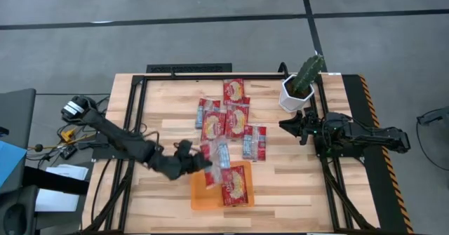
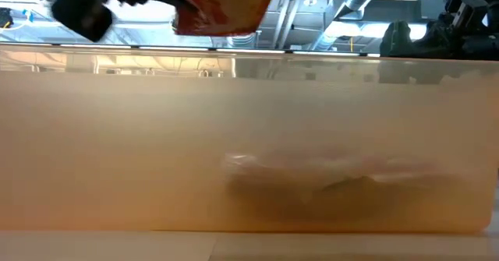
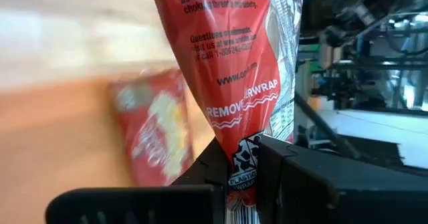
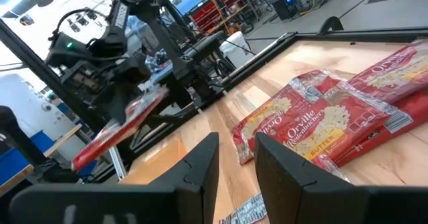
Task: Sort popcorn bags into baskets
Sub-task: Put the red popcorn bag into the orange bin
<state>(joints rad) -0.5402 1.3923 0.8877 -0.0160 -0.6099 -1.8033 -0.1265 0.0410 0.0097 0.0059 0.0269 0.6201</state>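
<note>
My left gripper [image 1: 203,161] is shut on a red popcorn bag [image 1: 219,156] and holds it above the far part of the orange tray [image 1: 200,196]. In the low view the bag [image 2: 226,4] shows high above the tray's wall [image 2: 249,136]. One bag [image 1: 237,186] lies flat in the tray. Several more bags [image 1: 235,119] lie flat on the wooden table, some overlapping. My right gripper [image 1: 291,126] waits near the cactus pot; its fingers stand a narrow gap apart [image 4: 237,160] and hold nothing. My left gripper pinches the popcorn bag between its two fingers at the middle of one long side, by the printed wrap label. The fingers come roughly level from the table's left. The bag is lifted clear and sticks out beyond the fingers over the tray.
A white pot with a cactus [image 1: 300,88] stands at the table's far right. A black frame [image 1: 189,69] runs along the table's edges. The loose bags fill the middle of the table, beyond the tray. Bare wood shows at the left [image 1: 151,109] and near right.
</note>
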